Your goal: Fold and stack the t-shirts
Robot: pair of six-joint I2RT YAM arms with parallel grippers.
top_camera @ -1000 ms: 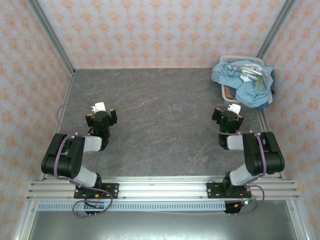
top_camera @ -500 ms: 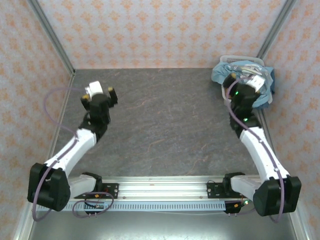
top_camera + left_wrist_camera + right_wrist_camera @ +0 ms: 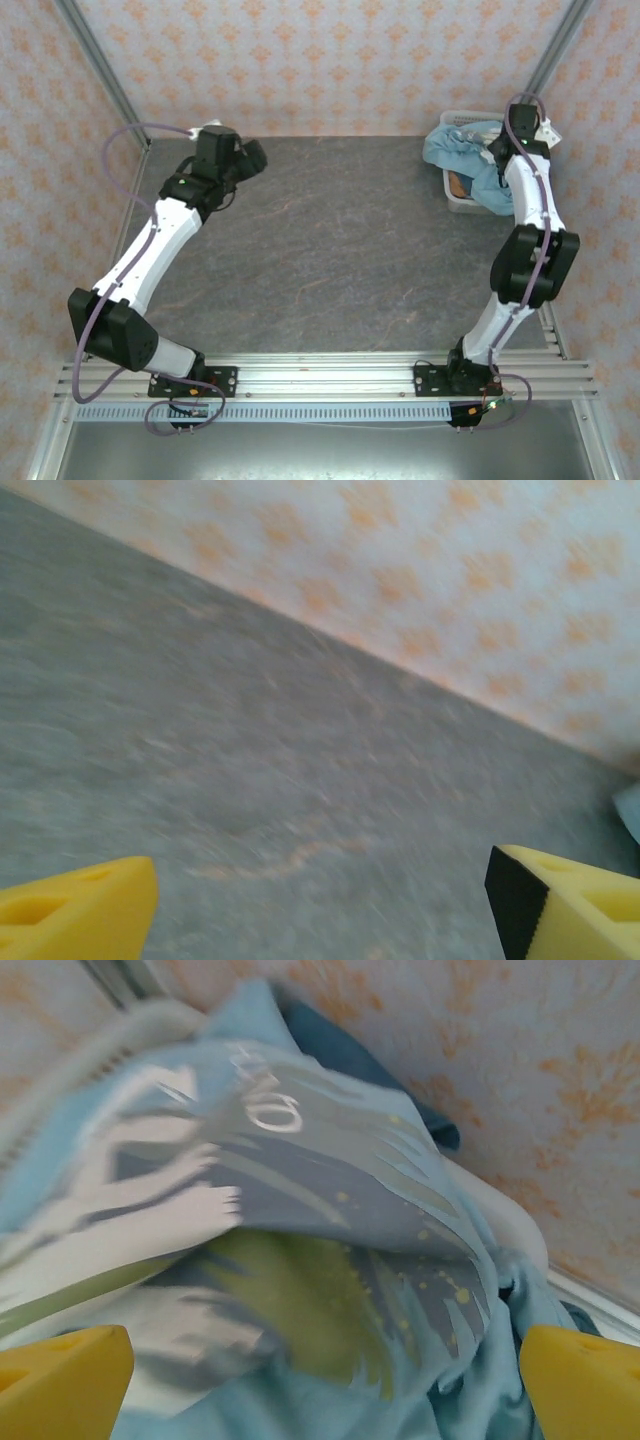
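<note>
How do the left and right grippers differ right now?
Left gripper hangs over bare table near the far-left corner; right gripper is over the basket at far right. Left has nothing beneath it; right sits close above the light blue t-shirt with its white print. Shared: both open, yellow fingertips spread wide, holding nothing.

Grey marbled table (image 3: 330, 260), white slatted basket (image 3: 462, 118) at its far right corner, orange-patterned walls (image 3: 330, 60)
</note>
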